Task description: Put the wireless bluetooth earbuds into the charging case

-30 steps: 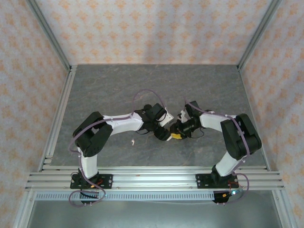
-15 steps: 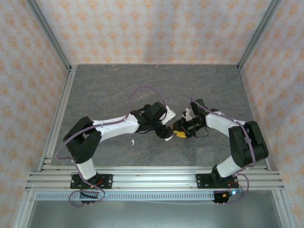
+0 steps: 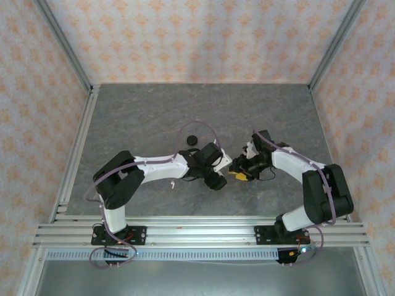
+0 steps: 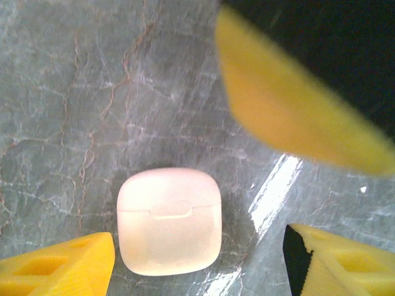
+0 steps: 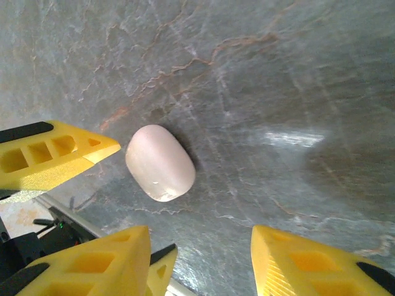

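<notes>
Both spread, empty: left tool point(image 4: 199, 245), right tool point(image 5: 200, 233); white case point(image 4: 168, 221) shut, contents hidden; fingers point(image 5: 92, 271) cropped.

The top camera sits high behind the arm bases point(image 3: 117, 234), facing forward and down, far enough off to take in the whole worktop point(image 3: 154, 117). The left wrist camera looks almost straight down past the left hand point(image 4: 197, 253), very near a white case point(image 4: 168, 221). The right wrist camera looks down at a slant past the right hand point(image 5: 200, 237), near the same case point(image 5: 160, 163). Both wrist views share that case and the worktop around it.
</notes>
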Tool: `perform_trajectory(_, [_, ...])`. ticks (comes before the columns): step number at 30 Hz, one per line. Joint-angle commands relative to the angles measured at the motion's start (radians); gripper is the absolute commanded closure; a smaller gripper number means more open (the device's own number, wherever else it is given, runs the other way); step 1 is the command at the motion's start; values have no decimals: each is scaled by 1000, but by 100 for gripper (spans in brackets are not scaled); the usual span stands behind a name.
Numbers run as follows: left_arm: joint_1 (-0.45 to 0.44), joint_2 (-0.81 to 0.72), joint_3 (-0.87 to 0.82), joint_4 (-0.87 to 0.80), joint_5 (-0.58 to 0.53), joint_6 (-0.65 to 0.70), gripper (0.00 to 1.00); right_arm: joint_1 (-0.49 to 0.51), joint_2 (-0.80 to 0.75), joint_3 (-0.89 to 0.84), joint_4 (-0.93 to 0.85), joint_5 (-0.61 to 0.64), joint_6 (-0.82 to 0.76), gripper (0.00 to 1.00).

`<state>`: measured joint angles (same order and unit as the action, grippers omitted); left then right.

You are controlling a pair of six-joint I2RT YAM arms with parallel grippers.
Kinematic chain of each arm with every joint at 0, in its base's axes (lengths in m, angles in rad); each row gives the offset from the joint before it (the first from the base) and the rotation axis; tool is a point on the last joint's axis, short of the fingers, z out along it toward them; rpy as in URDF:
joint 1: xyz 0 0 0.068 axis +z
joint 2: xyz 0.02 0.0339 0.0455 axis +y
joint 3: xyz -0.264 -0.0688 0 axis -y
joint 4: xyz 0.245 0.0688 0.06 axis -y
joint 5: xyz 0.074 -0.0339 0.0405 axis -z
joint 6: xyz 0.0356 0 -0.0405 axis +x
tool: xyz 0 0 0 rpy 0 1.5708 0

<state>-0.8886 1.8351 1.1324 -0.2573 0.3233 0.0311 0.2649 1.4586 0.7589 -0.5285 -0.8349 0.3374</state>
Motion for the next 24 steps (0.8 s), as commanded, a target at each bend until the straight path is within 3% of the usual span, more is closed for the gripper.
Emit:
perform_trajectory(1, [0, 6, -6, 6, -39, 16, 28, -16, -40, -14, -38, 67, 5, 53])
perform_trajectory(11, [2, 69, 19, 6, -46, 39, 29, -21, -67, -27, -30, 90, 34, 53])
perform_trajectory(19, [14, 114, 18, 25, -3, 59, 47, -22, -82, -40, -11, 87, 47, 53])
perform_trajectory(24, [22, 81, -3, 47, 15, 64, 51, -23, -90, -51, 39, 35, 61, 52])
